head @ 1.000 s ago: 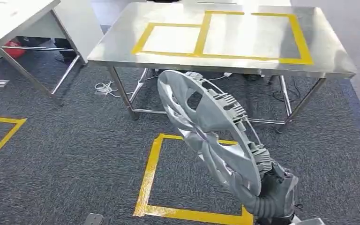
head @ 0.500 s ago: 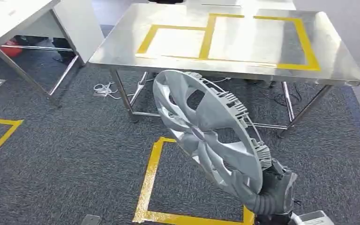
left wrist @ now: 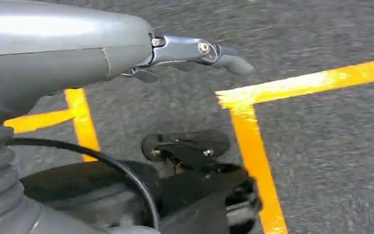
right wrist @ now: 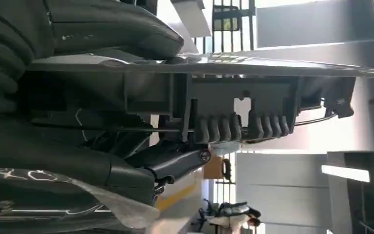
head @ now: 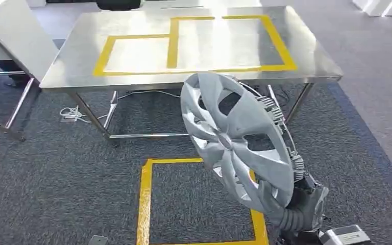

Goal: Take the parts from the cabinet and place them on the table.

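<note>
A silver hubcap (head: 235, 138) stands on edge, tilted, above the carpet in front of the steel table (head: 76, 61). My right hand (head: 298, 212) grips it at its lower rim, low on the right in the head view. Close up, the hubcap's rim with its dark clips (right wrist: 243, 92) lies between the thumb and fingers of my right hand (right wrist: 126, 161). The table top carries two yellow-taped rectangles (head: 173, 38) and nothing else. My left hand (left wrist: 195, 48) hangs over the carpet, fingers stretched out, holding nothing.
A yellow taped square (head: 145, 199) marks the grey carpet right below the hubcap. A white table (head: 10, 35) stands at the left. Cables (head: 74, 112) lie under the steel table, between its legs. The carpet's blue border runs along the right.
The whole picture has shifted: the camera turned, so the steel table now sits further left and squarer ahead. The hubcap stays held in my right hand.
</note>
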Robot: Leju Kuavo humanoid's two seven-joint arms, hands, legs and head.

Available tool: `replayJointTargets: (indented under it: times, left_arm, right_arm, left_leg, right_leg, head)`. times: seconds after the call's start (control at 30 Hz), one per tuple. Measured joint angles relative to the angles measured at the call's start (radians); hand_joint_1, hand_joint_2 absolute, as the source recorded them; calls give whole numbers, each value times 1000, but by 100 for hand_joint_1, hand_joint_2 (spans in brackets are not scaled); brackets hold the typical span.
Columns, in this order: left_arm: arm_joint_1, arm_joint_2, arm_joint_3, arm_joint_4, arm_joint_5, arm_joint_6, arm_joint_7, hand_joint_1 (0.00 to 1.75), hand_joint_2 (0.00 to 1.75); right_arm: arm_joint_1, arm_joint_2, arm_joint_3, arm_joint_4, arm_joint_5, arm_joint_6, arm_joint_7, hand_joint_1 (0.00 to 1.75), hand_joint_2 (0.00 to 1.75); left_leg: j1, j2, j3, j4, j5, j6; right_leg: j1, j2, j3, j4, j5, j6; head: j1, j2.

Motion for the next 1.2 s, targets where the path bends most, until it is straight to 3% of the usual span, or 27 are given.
replayJointTargets:
  times: [0.07,0.13,0.2,0.23,0.3,0.33,0.37,0.4,0.47,0.5,0.53,0.57,0.6,0.67,0.7,0.73,0.8,0.83,0.87,0.9,0.97,1.0,1.03,1.1,1.13,1.2]
  left_arm:
    - [-2,0,0,0,-2,0,2,0,175]
    - [-3,0,0,0,-5,0,0,0,175]
    - [-6,-1,0,0,-8,3,0,0,175]
    - [-6,-1,0,0,-10,3,0,0,175]
    - [-7,-1,0,0,-13,3,1,0,175]
    - [-7,-1,0,0,-13,3,1,0,175]
    - [-7,-2,0,0,-14,3,1,0,175]
    - [-7,-2,0,0,-15,3,2,0,175]
    - [-8,-3,0,0,-17,3,1,0,175]
    - [-8,-5,0,0,-18,3,2,0,175]
    - [-12,-5,0,0,-19,3,2,0,175]
    - [-13,-6,1,0,-20,3,3,0,175]
    - [-13,-6,1,0,-21,3,3,0,175]
    - [-15,-5,1,1,-24,5,3,0,175]
    - [-17,-5,1,1,-24,6,3,0,175]
    - [-19,-6,1,1,-24,7,3,0,175]
    - [-19,-6,1,1,-28,7,5,0,175]
    - [-17,-6,1,2,-28,7,7,0,175]
    - [-16,-6,1,2,-28,7,8,0,175]
    - [-16,-6,1,2,-31,7,8,0,175]
    - [-16,-6,1,2,-34,8,7,0,175]
    - [-13,-6,1,2,-34,8,7,0,175]
    - [-15,-7,1,4,-34,8,8,0,175]
    - [-12,-8,0,4,-34,10,10,0,175]
    - [-11,-8,1,4,-34,11,10,0,175]
    - [-16,-10,1,4,-34,11,10,0,175]
  right_arm:
    - [-2,4,-2,0,-3,3,-1,175,175]
    - [2,4,-5,0,-6,11,-5,175,175]
    - [-3,4,-7,0,-2,24,-15,175,175]
    - [-9,4,-7,0,5,30,-22,175,175]
    - [-13,4,-6,0,17,40,-26,175,175]
    - [-12,4,-6,0,22,46,-25,175,175]
    - [-9,4,-6,2,25,49,-24,175,175]
    - [-9,4,-6,2,30,55,-23,175,175]
    - [-11,4,-3,3,41,62,-24,175,175]
    - [-15,4,-2,4,45,63,-23,175,175]
    - [-19,4,-1,6,51,66,-23,175,175]
    - [-20,4,1,6,54,68,-23,175,175]
    - [-19,4,4,6,58,69,-22,175,175]
    - [-18,3,8,8,64,75,-20,175,175]
    - [-20,3,9,8,65,75,-21,175,175]
    - [-23,3,10,8,67,76,-21,175,175]
    - [-22,3,11,8,68,77,-26,175,175]
    - [-20,3,12,8,68,79,-25,175,175]
    - [-17,2,14,9,68,79,-25,175,175]
    - [-16,1,15,9,69,79,-25,175,175]
    - [-16,1,16,9,69,79,-27,175,175]
    - [-16,1,16,9,69,79,-27,175,175]
    - [-16,1,16,9,69,79,-27,175,175]
    - [-16,0,17,8,70,80,-28,175,175]
    - [-14,-2,17,9,70,80,-28,175,175]
    - [-15,-3,18,8,70,80,-28,175,175]
  left_leg:
    - [-6,13,17,-42,-19,9]
    - [-5,21,30,-57,-20,22]
    - [-1,32,50,-66,-26,33]
    - [-2,37,54,-66,-30,39]
    - [-7,51,63,-66,-41,45]
    - [-8,54,69,-65,-47,45]
    - [-9,56,79,-66,-53,45]
    - [-10,56,90,-66,-61,45]
    - [-12,56,116,-66,-79,42]
    - [-11,57,118,-69,-85,38]
    - [-14,57,120,-64,-90,31]
    - [-14,61,118,-69,-98,22]
    - [-16,62,132,-63,-96,18]
    - [-15,65,138,-58,-105,11]
    - [-15,67,127,-21,-106,6]
    - [-12,67,91,43,-124,0]
    - [-6,67,1,184,-196,-10]
    - [-6,67,-31,223,-208,-13]
    - [-5,67,-45,220,-190,-14]
    - [-4,68,-41,183,-151,-13]
    - [-3,68,2,21,-23,-7]
    - [-5,67,17,-11,-3,-4]
    - [-14,71,0,-13,-68,-1]
    - [-17,73,10,-29,-32,22]
    - [-16,73,16,-32,-35,30]
    - [-10,74,46,-46,-32,41]
  right_leg:
    - [-11,24,1,-5,6,18]
    - [-11,24,5,-5,10,30]
    - [-4,-45,-22,46,-11,37]
    - [-3,-61,-60,111,-36,38]
    - [-3,-72,-163,267,-89,40]
    - [-3,-72,-195,302,-86,41]
    - [-3,-72,-200,288,-59,39]
    - [-2,-72,-185,233,-11,36]
    - [3,-74,-116,59,104,22]
    - [7,-81,-106,40,88,17]
    - [11,-86,-107,9,35,16]
    - [12,-84,-89,12,60,6]
    - [11,-83,-90,9,68,2]
    - [2,-83,-62,-1,68,-8]
    - [2,-84,-52,-4,63,-14]
    - [2,-85,-46,-5,56,-19]
    - [2,-83,-34,-5,42,-21]
    - [2,-81,-27,-5,35,-20]
    - [2,-78,-16,-5,28,-19]
    - [2,-76,-3,-5,19,-17]
    - [1,-75,28,-5,-2,-10]
    - [0,-76,23,-8,-11,-3]
    - [2,-73,44,-5,-16,6]
    - [3,-72,49,-4,-25,20]
    - [4,-71,56,5,-18,29]
    - [3,-74,47,25,-39,36]
  head:
    - [-3,0]
    - [-3,0]
    - [7,0]
    - [11,0]
    - [10,0]
    - [13,0]
    - [11,0]
    - [13,0]
    - [13,0]
    - [11,0]
    - [14,0]
    - [16,0]
    - [6,0]
    - [8,1]
    - [9,0]
    - [4,0]
    - [5,0]
    - [3,0]
    - [3,0]
    - [4,0]
    - [4,0]
    - [5,0]
    - [5,0]
    - [5,0]
    - [4,0]
    - [10,0]
